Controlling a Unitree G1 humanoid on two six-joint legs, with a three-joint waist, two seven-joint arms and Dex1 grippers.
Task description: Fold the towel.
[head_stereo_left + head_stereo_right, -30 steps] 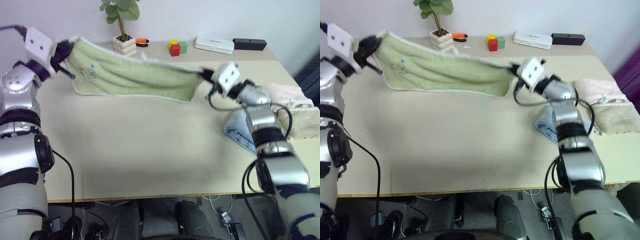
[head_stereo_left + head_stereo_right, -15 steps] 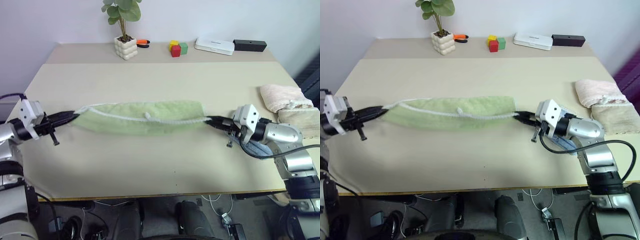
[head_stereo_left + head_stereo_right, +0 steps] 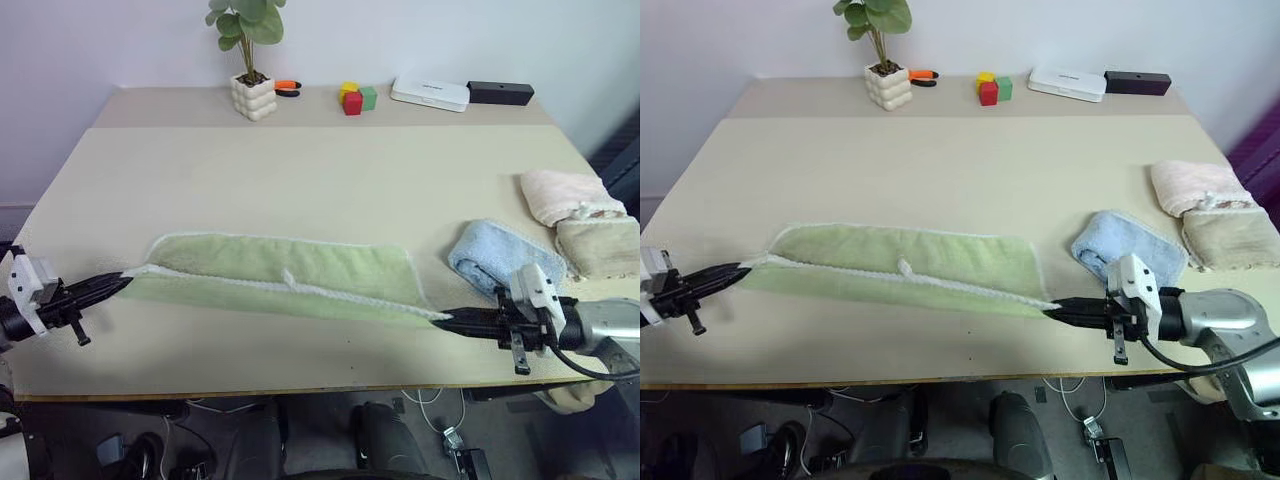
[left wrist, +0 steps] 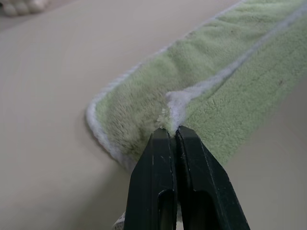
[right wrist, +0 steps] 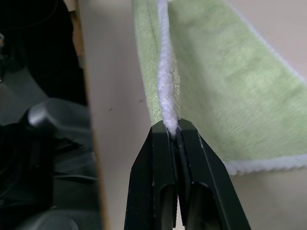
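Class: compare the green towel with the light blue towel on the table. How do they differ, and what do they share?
The green towel lies stretched out long with its near edge held up, partway through being folded lengthwise; the blue towel is bundled into a small, thick roll. The green towel is pinched at both ends by the left gripper and right gripper; the blue towel lies free. Both are soft cloth resting on the table.

towel (image 3: 290, 280) | light green, white edging | being folded lengthwise | partly on table toward its front, one long edge held up
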